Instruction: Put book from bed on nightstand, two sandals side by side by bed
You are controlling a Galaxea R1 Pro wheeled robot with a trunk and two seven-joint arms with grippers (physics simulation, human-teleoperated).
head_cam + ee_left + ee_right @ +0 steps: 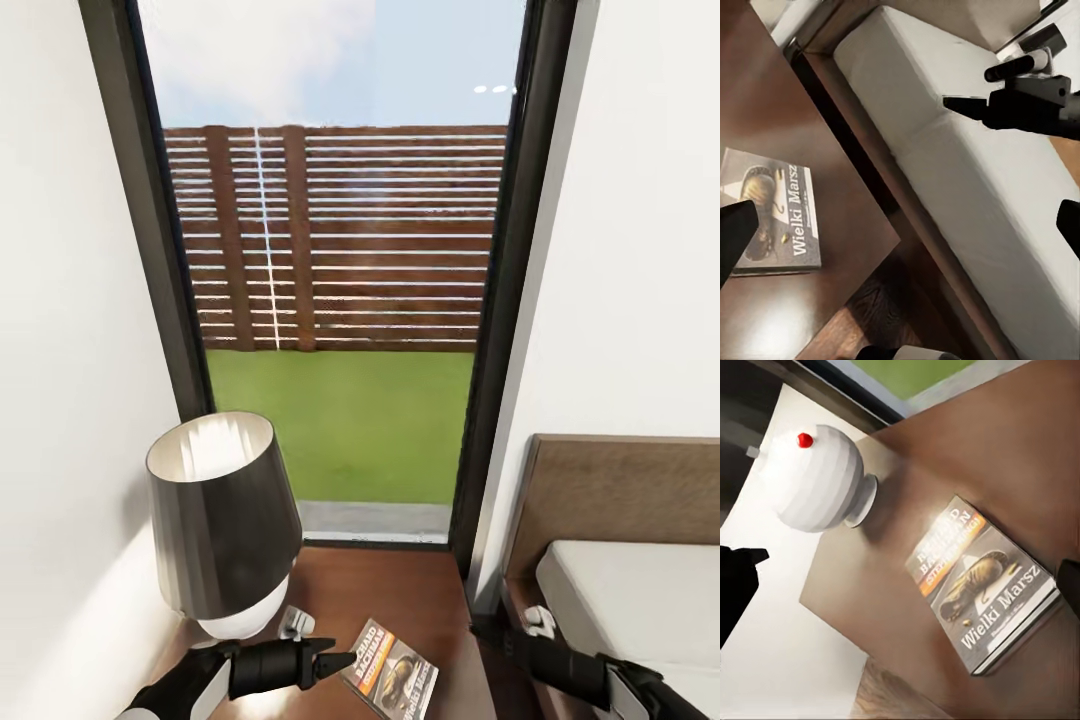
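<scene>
The book [390, 672] lies flat on the glossy top of the nightstand [400, 590], cover up, with an orange band and "Wielki Marsz" lettering [776, 217] [982, 585]. My left gripper [340, 662] hovers just left of the book, open, with nothing between its fingers [735, 240]. My right gripper [490, 632] hangs open over the gap between nightstand and bed [630, 590], also seen from the left wrist [975, 90]. The off-white mattress [967, 172] runs alongside the nightstand. The two sandals are out of view.
A lamp [222, 510] with a dark tapered shade and white round base [817, 480] stands on the nightstand's left half, close to my left arm. A tall window [340, 300] is straight ahead. White walls close in on both sides. The brown headboard [620, 490] rises at the right.
</scene>
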